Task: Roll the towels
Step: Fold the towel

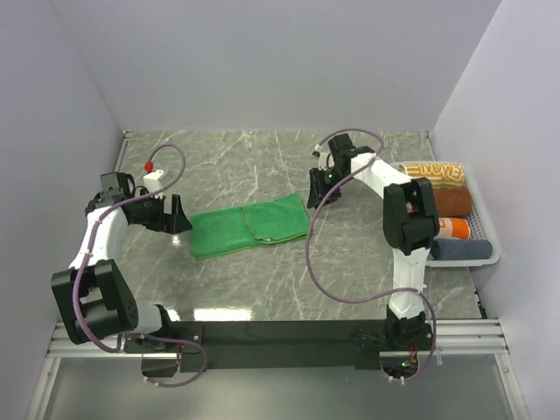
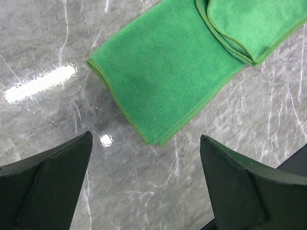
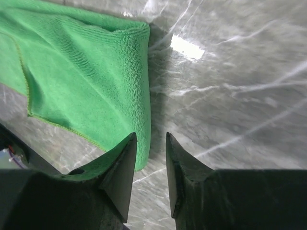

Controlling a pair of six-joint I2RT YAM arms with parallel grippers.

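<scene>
We count four rolled towels (image 1: 451, 203) in the white tray (image 1: 492, 255) at three o'clock; the bright green terry towel (image 1: 249, 229) lies folded but unrolled, with the left gripper (image 1: 169, 217) spread wide, the right gripper (image 3: 151, 139) barely parted, and both empty.

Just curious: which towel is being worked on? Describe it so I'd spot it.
In the middle of the grey marble table lies a green towel. It alone is flat; the other towels sit rolled in a tray at the right.

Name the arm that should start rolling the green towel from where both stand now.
Right, probably. The right claw sits at the green towel's folded end, jaws narrowly apart beside its edge. The left claw is wide open, just off the other end.
</scene>
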